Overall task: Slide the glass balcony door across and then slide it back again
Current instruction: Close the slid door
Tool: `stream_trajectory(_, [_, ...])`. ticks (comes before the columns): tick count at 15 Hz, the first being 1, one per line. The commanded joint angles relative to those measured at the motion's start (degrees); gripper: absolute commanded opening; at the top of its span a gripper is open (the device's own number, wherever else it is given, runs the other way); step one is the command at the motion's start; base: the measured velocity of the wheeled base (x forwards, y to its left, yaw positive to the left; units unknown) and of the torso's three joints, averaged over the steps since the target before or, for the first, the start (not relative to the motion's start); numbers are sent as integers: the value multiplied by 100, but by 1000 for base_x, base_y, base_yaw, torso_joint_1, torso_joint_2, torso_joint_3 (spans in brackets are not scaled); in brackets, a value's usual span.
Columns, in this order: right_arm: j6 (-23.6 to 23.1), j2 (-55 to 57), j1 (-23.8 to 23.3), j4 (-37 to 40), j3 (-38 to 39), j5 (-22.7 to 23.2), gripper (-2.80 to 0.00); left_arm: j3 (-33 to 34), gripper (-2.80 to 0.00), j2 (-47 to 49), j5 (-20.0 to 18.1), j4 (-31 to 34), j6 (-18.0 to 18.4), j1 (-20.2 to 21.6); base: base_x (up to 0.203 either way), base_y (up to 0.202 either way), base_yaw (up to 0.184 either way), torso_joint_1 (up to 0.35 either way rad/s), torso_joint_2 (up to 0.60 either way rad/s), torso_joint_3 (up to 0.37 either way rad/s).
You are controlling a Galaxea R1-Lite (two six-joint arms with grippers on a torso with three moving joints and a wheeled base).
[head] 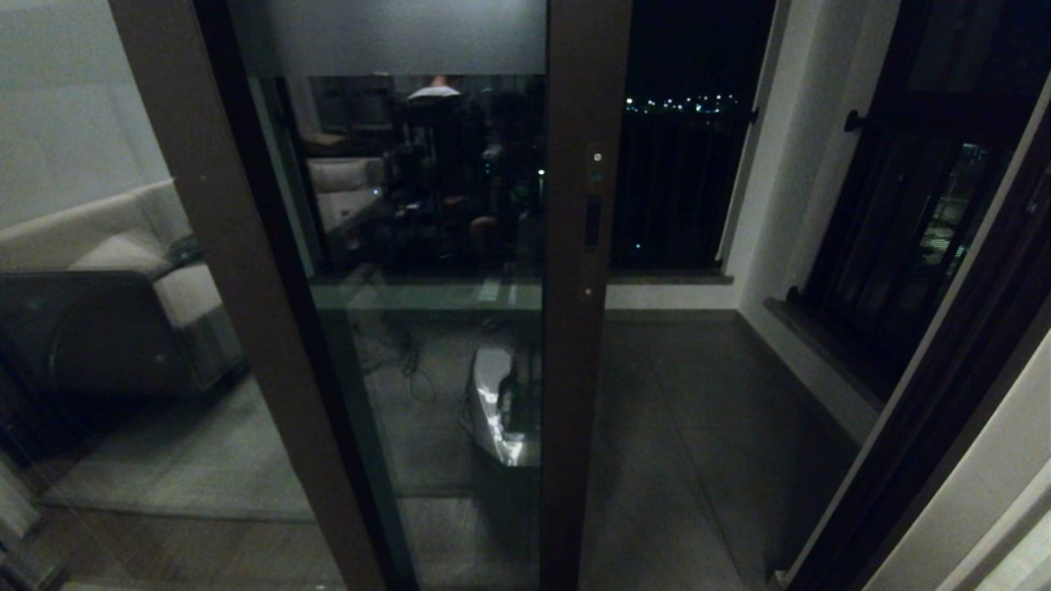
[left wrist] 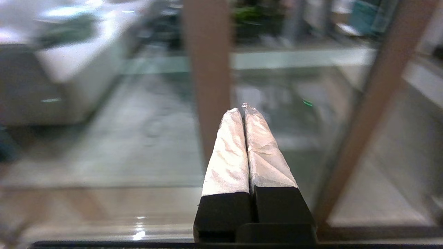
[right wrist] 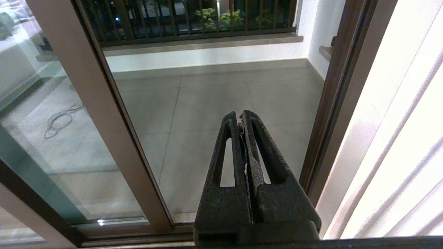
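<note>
Since the glass balcony door (head: 575,246) sits partway across the doorway, balcony floor open beyond its handle stile, the left pincer (left wrist: 244,110), closed on nothing, should press flat on that stile and push steadily; right pincer (right wrist: 241,117) closed, parked.

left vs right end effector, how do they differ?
Left end effector: fingers wrapped in pale tape, facing glass with a brown stile straight behind its tips. Right end effector: bare black fingers with slot cutouts, facing the open doorway and the balcony floor. Both are shut and hold nothing.
</note>
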Motion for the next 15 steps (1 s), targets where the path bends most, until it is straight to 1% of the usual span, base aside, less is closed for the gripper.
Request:
stream_trajectory(1, [0, 0, 2, 0, 9, 2, -280, 798, -280, -378, -309, -438, -9, 26, 0, 0, 0, 0, 0, 0])
stream_trajectory(2, [0, 0, 2, 0, 9, 2, -280, 1161, -280, -380, -367, -896, -33, 26, 0, 0, 0, 0, 0, 0])
stream_trajectory(3, [0, 0, 2, 0, 9, 2, -280, 1429, -280, -383, -442, -1169, -125, 27, 0, 0, 0, 0, 0, 0])
stream_trajectory(4, [0, 2, 2, 0, 9, 2, -280, 1475, -280, -388, -585, -1019, -288, 27, 0, 0, 0, 0, 0, 0])
stream_trajectory(6, [0, 0, 2, 0, 9, 2, -280, 1464, -280, -390, -813, -607, -323, 33, 0, 0, 0, 0, 0, 0])
stream_trajectory(8, [0, 0, 2, 0, 9, 2, -280, 1464, -280, -390, -801, -234, -306, 27, 0, 0, 0, 0, 0, 0])
stream_trajectory(9, [0, 0, 2, 0, 9, 2, -280, 1464, -280, -390, -779, -169, -305, 27, 0, 0, 0, 0, 0, 0])
stream_trajectory(10, [0, 0, 2, 0, 9, 2, -280, 1464, -280, -390, -660, -180, -276, 27, 0, 0, 0, 0, 0, 0])
stream_trajectory(11, [0, 0, 2, 0, 9, 2, -280, 1457, -280, -390, -336, -271, -235, 27, 0, 0, 0, 0, 0, 0])
stream_trajectory(12, [0, 0, 2, 0, 9, 2, -280, 1409, -280, -385, 16, -409, -108, 30, 0, 0, 0, 0, 0, 0])
stream_trajectory(13, [0, 0, 2, 0, 9, 2, -280, 1302, -280, -379, 237, -284, 117, 46, 0, 0, 0, 0, 0, 0])
stream_trajectory(14, [0, 0, 2, 0, 9, 2, -280, 1128, -280, -392, 416, 43, 281, 125, 0, 0, 0, 0, 0, 0])
stream_trajectory(15, [0, 0, 2, 0, 9, 2, -280, 842, -280, -459, 483, 413, 344, 309, 0, 0, 0, 0, 0, 0])
